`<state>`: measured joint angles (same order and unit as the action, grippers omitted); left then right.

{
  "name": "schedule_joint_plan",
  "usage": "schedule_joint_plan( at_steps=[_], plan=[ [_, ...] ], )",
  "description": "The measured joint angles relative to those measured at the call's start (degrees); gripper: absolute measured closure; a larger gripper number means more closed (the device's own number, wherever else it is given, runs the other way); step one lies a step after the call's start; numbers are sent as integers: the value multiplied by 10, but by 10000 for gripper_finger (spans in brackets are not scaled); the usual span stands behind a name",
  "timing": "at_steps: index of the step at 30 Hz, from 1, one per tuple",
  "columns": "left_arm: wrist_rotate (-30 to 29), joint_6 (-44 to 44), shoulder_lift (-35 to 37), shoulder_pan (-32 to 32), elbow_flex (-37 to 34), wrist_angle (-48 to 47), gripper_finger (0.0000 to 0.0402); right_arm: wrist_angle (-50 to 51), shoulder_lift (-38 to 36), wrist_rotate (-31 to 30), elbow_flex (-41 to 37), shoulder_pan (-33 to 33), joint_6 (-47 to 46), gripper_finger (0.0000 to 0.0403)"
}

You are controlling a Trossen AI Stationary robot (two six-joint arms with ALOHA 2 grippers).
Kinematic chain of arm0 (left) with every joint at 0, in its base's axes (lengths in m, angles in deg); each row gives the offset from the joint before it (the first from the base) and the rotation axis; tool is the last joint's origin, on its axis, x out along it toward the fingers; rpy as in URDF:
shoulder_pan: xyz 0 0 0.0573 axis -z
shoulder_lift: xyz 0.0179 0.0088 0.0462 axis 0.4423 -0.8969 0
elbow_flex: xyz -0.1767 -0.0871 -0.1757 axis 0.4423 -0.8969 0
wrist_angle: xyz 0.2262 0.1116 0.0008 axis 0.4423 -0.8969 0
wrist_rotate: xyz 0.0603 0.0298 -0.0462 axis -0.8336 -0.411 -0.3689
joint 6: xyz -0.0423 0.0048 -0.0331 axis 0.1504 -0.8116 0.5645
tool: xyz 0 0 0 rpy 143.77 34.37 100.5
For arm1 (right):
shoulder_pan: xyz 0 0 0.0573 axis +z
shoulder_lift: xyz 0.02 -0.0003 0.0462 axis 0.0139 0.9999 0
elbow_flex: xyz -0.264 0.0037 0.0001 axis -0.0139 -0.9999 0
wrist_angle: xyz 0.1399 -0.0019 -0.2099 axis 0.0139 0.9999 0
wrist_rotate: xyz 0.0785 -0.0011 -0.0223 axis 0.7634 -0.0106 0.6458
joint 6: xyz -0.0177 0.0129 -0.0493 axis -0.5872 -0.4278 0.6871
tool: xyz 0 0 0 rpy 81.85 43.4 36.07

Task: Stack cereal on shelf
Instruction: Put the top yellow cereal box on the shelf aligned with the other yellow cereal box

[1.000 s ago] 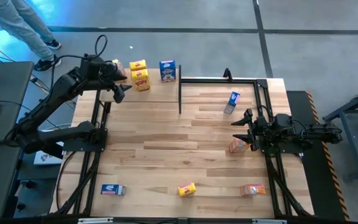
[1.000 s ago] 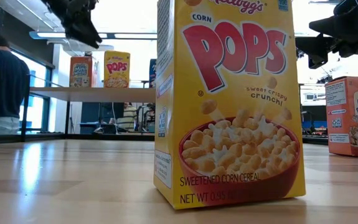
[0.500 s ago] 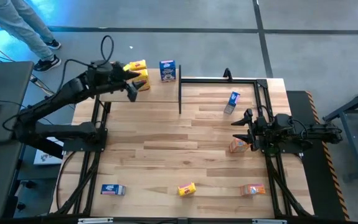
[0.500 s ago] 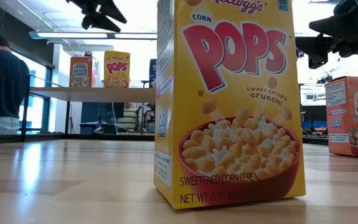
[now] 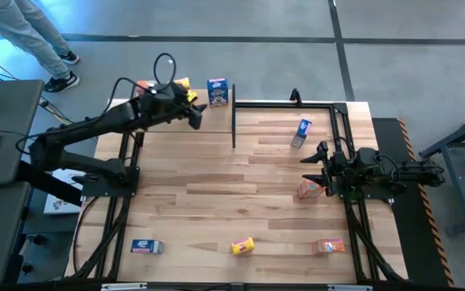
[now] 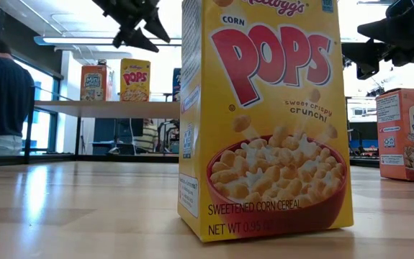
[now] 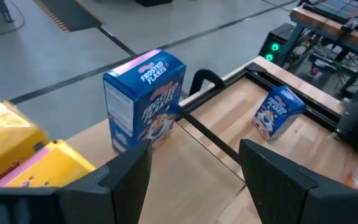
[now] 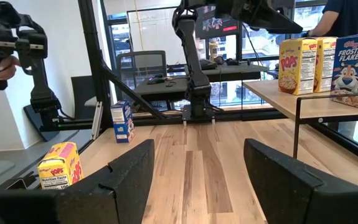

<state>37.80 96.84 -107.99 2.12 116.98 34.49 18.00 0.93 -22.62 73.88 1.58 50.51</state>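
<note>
The shelf [image 5: 216,123] stands at the table's far left on thin black posts. On it stand an orange-red cereal box [image 6: 93,83], yellow boxes [image 7: 17,152] and a blue box [image 7: 144,102], each on its base. My left gripper [image 5: 196,114] hovers open over the shelf beside the yellow boxes, just short of the blue one, with nothing between its fingers [image 7: 126,180]. My right gripper [image 5: 316,166] waits open at the table's right side. More cereal boxes lie on the tabletop: blue [image 5: 301,132], orange-red [image 5: 307,189], yellow [image 5: 243,246].
Another orange-red box [image 5: 329,246] and a blue box [image 5: 146,246] lie near the table's front edge. A black rail [image 5: 285,103] frames the far right of the table. A person's legs [image 5: 30,36] show beyond the far left corner.
My left gripper has swung along the shelf toward the table's right, from over the orange-red and yellow boxes to a spot near the blue box, rolling at the wrist as it went. Its fingers have stayed open. The boxes have not moved.
</note>
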Motion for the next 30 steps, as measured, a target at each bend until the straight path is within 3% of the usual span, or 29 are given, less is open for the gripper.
schedule_joint_plan(
  at_steps=[6, 24, 30],
  plan=[
    [-41, 24, -30, 3, 0, 19, 169, 0, 0, 0, 0, 0, 0, 162],
    [-85, 62, -61, 13, 0, 27, 169, 0, 0, 0, 0, 0, 0, 162],
    [-140, 89, -61, 27, 0, 10, 169, 0, 0, 0, 0, 0, 0, 162]
  ],
)
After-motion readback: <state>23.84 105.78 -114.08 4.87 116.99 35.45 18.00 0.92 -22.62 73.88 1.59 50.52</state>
